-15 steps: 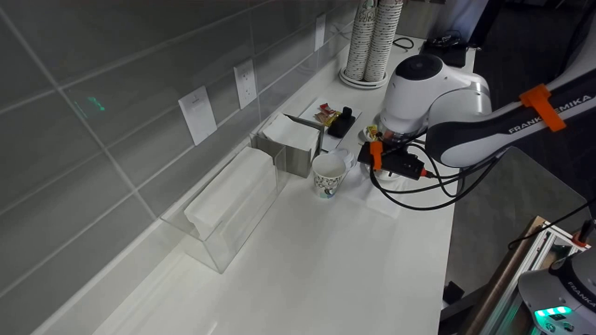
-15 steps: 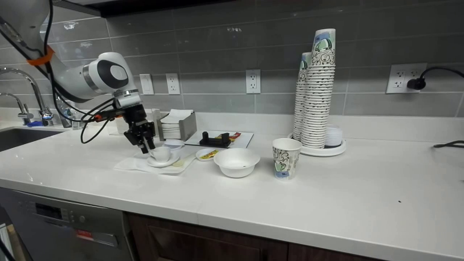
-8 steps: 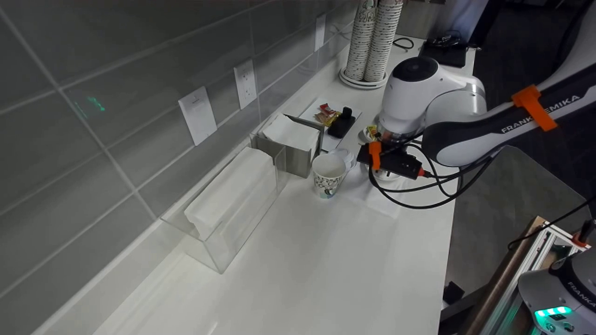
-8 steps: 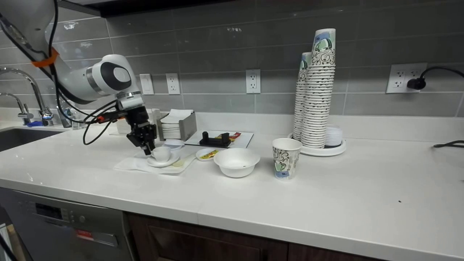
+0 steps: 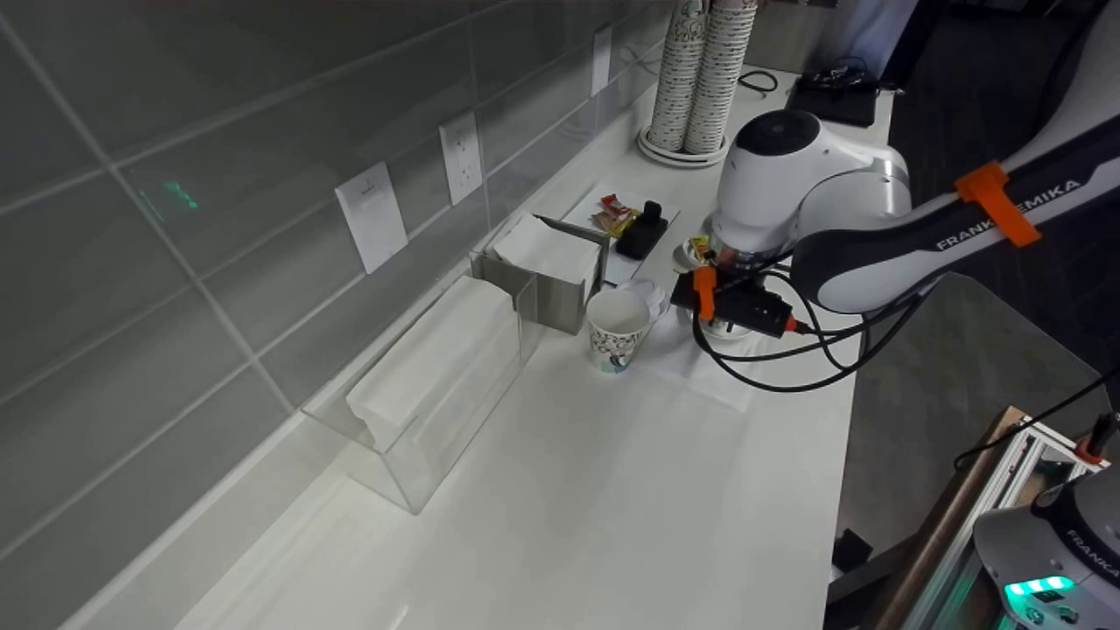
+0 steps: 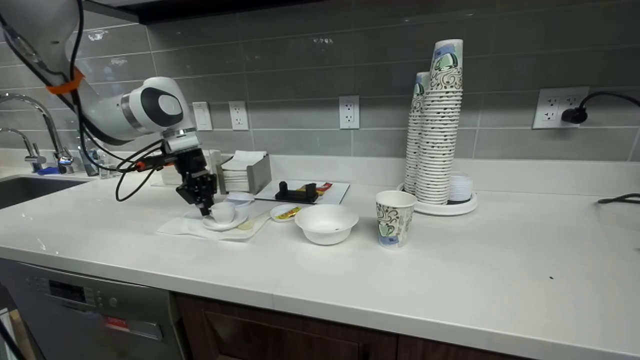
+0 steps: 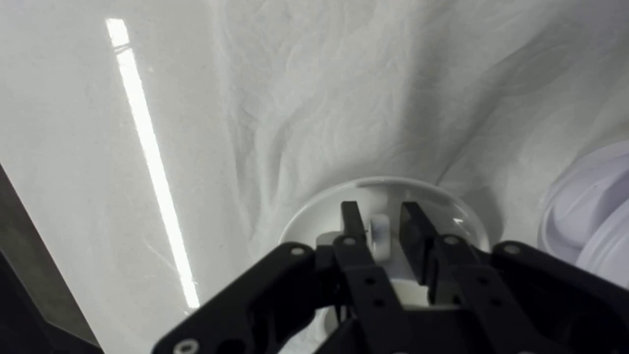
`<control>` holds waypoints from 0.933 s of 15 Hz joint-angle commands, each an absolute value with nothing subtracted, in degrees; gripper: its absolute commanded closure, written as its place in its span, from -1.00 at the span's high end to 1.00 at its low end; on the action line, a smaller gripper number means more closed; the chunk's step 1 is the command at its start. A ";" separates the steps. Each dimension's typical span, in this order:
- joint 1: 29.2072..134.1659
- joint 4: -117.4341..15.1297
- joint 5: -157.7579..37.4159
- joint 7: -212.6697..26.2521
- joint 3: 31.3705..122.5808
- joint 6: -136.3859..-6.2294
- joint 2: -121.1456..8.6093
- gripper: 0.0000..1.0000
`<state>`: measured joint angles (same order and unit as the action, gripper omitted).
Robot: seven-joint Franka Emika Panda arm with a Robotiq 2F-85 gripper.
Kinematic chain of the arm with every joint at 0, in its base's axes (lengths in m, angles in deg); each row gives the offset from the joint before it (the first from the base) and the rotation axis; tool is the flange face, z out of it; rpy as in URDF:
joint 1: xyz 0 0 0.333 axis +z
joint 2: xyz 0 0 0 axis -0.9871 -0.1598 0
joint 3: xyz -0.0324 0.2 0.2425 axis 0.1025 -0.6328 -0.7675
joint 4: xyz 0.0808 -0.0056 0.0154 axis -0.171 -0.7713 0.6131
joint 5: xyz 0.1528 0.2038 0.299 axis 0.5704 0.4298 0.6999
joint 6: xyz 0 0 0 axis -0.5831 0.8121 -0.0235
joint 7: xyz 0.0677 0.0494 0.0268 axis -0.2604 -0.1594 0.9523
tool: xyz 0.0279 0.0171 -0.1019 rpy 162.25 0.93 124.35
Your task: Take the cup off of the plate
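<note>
While the cup (image 6: 223, 212) sits on the plate (image 6: 242, 219), frame left, tool (image 7: 379, 212) straddles its apparent handle (image 7: 380, 238), narrowly parted; reach looks done, grip and lift pending.

Exterior views look along the counter (image 5: 665, 507) and across to the wall (image 6: 310, 85), the wrist view down close over the plate (image 7: 319, 214)

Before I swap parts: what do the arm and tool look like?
White arm with a dark panel, FRANKA EMIKA lettering partly covered by an orange strap, and black cables. The tool is black, with blocky fingers and pale round screw heads.
</note>
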<state>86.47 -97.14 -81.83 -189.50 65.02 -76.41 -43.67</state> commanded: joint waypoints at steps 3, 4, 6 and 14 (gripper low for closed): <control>87.55 -96.09 -83.03 -190.80 66.50 -76.58 -44.79 -0.57; 87.55 -96.12 -83.17 -190.90 66.60 -76.61 -44.79 -0.66; 87.53 -96.17 -83.09 -190.83 66.76 -76.64 -44.79 -0.86; 87.50 -96.14 -81.71 -189.76 66.74 -75.79 -42.39 -0.94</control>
